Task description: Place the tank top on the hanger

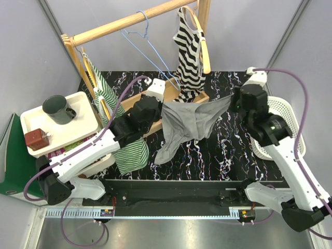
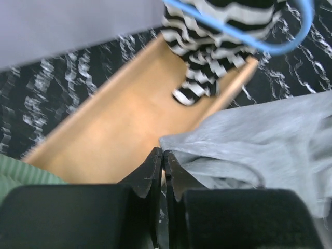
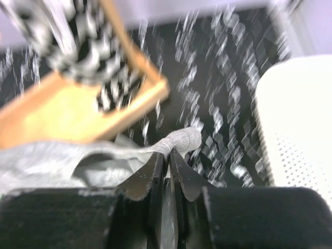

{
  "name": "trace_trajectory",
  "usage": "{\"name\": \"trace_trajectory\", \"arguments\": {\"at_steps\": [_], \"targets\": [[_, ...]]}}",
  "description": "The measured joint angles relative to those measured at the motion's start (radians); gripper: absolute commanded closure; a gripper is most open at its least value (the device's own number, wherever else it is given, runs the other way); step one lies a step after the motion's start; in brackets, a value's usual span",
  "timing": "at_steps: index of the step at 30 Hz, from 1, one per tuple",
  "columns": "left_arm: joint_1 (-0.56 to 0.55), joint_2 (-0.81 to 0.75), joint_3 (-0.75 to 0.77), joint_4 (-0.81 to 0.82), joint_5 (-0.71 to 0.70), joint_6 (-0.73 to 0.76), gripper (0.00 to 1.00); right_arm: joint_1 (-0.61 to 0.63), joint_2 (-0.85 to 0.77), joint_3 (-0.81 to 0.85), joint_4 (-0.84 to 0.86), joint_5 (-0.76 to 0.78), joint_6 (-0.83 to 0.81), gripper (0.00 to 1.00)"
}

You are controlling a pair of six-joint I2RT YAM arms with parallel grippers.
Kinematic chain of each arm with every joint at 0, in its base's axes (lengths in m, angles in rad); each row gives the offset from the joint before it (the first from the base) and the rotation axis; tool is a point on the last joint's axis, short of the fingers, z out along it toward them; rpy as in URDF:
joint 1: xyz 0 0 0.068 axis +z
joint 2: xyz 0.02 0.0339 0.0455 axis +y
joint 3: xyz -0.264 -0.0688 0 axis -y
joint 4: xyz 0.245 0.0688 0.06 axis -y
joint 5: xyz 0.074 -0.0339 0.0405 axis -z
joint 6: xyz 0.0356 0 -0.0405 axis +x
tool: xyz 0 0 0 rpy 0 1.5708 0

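The grey tank top (image 1: 189,124) hangs stretched in the air between my two grippers, its lower part drooping toward the table. My left gripper (image 1: 160,110) is shut on its left corner; the cloth shows at the fingertips in the left wrist view (image 2: 249,140). My right gripper (image 1: 234,99) is shut on a rolled strap at its right end, seen in the right wrist view (image 3: 181,141). The light-blue wire hanger (image 1: 148,44) hangs by its hook on the wooden rail, above and behind the top; its lower bar shows in the left wrist view (image 2: 249,39).
A wooden rack rail (image 1: 135,21) and base (image 1: 176,93) stand at the back. A black-and-white striped top (image 1: 189,52) hangs on a wooden hanger at the right, a green-and-white striped top (image 1: 111,119) at the left. A white basket (image 1: 285,119) is at the right. A tray (image 1: 72,129) with a mug (image 1: 58,109) is at the left.
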Motion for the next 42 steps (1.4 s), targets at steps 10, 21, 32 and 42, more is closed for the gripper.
{"name": "trace_trajectory", "arguments": {"at_steps": [10, 21, 32, 42], "targets": [[0.000, -0.014, 0.171, 0.030, -0.111, 0.230, 0.88, -0.011, 0.007, 0.212, -0.003, 0.158, -0.164, 0.82], [-0.004, 0.039, -0.031, 0.082, 0.040, 0.112, 0.12, -0.016, 0.023, -0.253, 0.052, -0.064, 0.037, 0.98], [-0.150, 0.112, -0.322, 0.164, 0.266, -0.169, 0.18, -0.016, 0.181, -0.499, 0.143, -0.318, 0.183, 0.96], [-0.217, 0.342, -0.309, 0.389, 0.534, -0.352, 0.20, -0.037, 0.168, -0.443, 0.156, -0.200, 0.158, 0.96]]}}
